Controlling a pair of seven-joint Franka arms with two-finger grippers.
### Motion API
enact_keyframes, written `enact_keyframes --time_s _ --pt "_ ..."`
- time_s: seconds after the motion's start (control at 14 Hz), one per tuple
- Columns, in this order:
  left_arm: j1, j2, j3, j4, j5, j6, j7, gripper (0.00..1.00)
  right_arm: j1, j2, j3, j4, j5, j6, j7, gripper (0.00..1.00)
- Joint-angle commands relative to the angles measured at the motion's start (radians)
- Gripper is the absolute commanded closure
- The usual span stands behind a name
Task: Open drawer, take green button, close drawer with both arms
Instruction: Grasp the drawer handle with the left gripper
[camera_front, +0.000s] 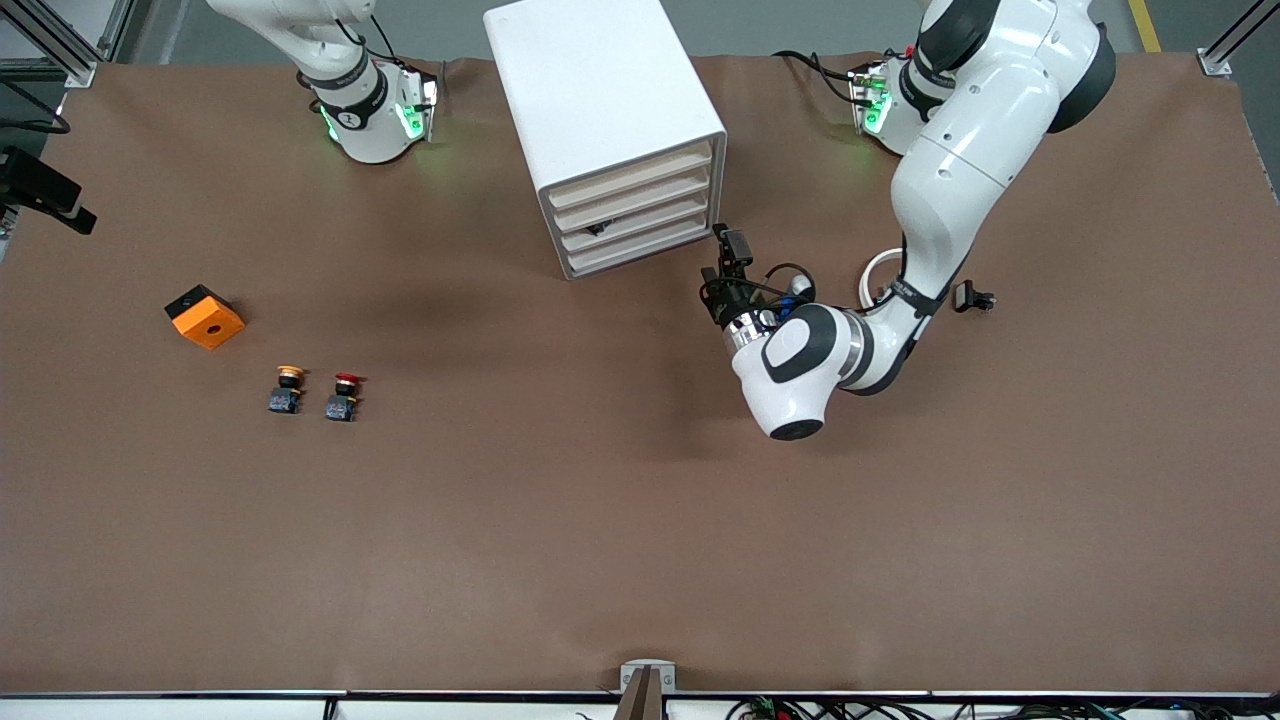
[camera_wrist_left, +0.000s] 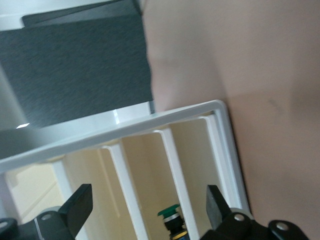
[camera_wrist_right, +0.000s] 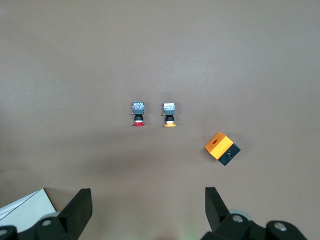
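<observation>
Early in the job: the left gripper (camera_front: 722, 262), fingers spread wide and holding nothing, sits low at the front corner of the white cabinet (camera_front: 600, 110) on the side toward the left arm's end of the table, level with the lower drawers. All four cream drawers appear open at the front in the front view, and the taking and the closing are both still to come.

The left wrist view looks into the cabinet front and shows the green-capped button (camera_wrist_left: 171, 214) resting in the drawer (camera_front: 634, 222), between two white ribs; the front view shows only a dark speck there, so exactly which drawer holds it is hard to confirm. The neighbouring compartments visible in that view look bare.

The right gripper (camera_wrist_right: 145, 210), also open and empty, waits high over the brown table (camera_front: 560, 520), at the far left edge of the front view, looking down on the yellow-capped button (camera_front: 288, 388), the red-capped button (camera_front: 343, 395) beside it and an orange block (camera_front: 205, 316), all lying toward the right arm's end of the table, well apart from the cabinet.
</observation>
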Motion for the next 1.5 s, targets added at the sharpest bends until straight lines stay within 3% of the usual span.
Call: enact_keyframes --time_s 0.0,0.36,0.57,1.43 --pt "0.002 0.052 -0.011 0.037 -0.034 -0.033 -0.068 0.00 -0.013 -0.024 0.013 -0.019 0.002 0.008 0.015 0.00" --pt "-0.001 0.098 -0.009 0.037 -0.041 -0.038 -0.141 0.00 -0.012 -0.024 0.013 -0.019 0.002 0.010 0.014 0.00" --pt "-0.023 0.100 -0.008 0.036 -0.051 -0.041 -0.182 0.37 -0.012 -0.024 0.013 -0.019 0.002 0.010 0.014 0.00" --pt "-0.093 0.144 -0.002 0.033 -0.063 -0.032 -0.183 0.40 -0.012 -0.024 0.014 -0.019 0.002 0.007 0.014 0.00"
